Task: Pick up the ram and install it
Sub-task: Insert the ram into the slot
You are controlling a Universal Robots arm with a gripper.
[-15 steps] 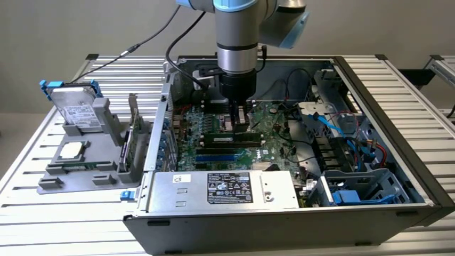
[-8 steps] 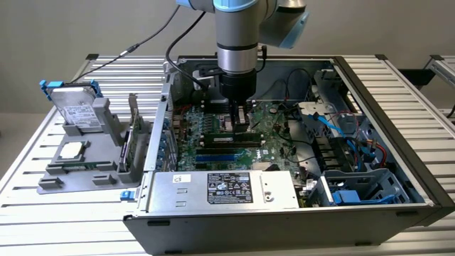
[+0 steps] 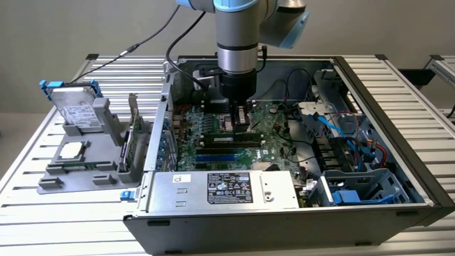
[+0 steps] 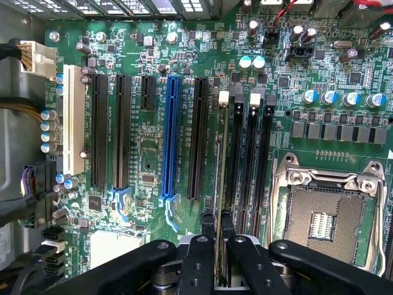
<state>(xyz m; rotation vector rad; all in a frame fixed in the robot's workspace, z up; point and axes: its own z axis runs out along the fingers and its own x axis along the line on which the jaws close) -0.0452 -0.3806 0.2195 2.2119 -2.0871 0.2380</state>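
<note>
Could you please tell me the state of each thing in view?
Thin green ram stick: gripped, on edge along a white-latched memory slot.
Black gripper fingers: shut on the ram stick.
Grey computer case: open, side panel off.
Silver processor socket: empty.
Long blue expansion slot: empty.

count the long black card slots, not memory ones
3: first black slot beside the white slot, second black slot next to it, third black slot between the blue slot and the ram. Others may be hidden.

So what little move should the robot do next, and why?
Probably push straight down, gently. The gripper is shut on the ram, which looks lined up along the white-latched slot; I can't tell if it's seated yet.
</note>
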